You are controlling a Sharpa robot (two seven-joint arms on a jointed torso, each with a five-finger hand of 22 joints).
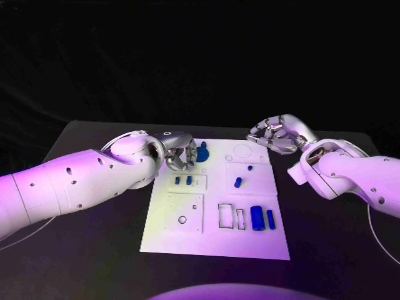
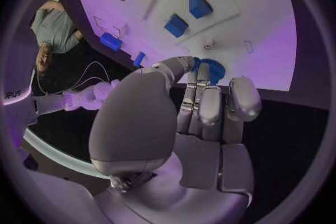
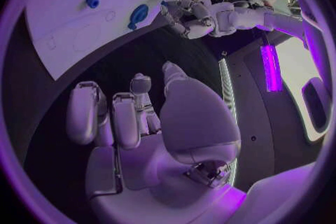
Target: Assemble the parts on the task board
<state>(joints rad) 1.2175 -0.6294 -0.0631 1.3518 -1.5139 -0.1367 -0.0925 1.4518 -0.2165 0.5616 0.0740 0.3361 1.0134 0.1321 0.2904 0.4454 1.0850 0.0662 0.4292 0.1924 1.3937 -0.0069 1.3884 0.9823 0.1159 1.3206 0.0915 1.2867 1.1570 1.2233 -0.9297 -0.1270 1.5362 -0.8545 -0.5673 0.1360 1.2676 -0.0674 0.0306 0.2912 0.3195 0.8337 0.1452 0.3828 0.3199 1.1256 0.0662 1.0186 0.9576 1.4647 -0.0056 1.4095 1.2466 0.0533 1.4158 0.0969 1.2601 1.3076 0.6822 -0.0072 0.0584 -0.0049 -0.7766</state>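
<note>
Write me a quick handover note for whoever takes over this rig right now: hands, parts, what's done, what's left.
Left hand: fingers on a small blue piece beside the round blue part at the task board's far left corner; firm grip unclear.
Right hand: off the board's far right corner, fingers curled, holding nothing.
Done: two small blue blocks sit in their plate.
Left: the blue peg and two blue cylinders lie loose on the board.

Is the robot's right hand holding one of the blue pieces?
No, the right hand hovers with nothing in it beside the task board, off its far right corner.

Dim violet light washes the scene; the white board (image 1: 216, 206) glows against blackness, wrist views bend at their rims.
</note>
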